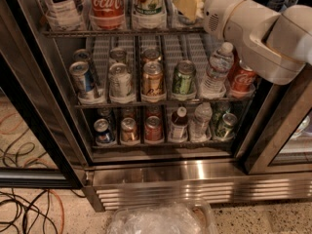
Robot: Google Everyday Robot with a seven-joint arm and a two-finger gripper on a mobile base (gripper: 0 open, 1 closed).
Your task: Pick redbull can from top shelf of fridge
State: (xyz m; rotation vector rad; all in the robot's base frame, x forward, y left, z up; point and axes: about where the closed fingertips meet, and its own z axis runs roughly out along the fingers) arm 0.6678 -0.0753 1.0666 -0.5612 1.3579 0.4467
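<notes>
- The fridge (161,179) stands open in front of me, with three wire racks of drinks above a ribbed steel base.
- My arm (263,33) reaches in from the upper right and crosses the right end of the racks.
- The top shelf (122,32) runs along the upper edge of the view. It carries big bottles, among them a red cola bottle (106,4) and a green-and-white bottle (147,1).
- My gripper (189,3) is at that shelf, in the lane just right of the green-and-white bottle. My jaws are shut, but I cannot tell whether they are clamped on anything.
- The redbull can, I judge, sits in that same lane. My gripper hides it, so I cannot describe its colours or lid.
- To do this step well, I should have my jaws squarely on the can's middle. Then I should draw straight back along the lane, keeping level and clear of the neighbouring bottle and the shelf's front lip.
</notes>
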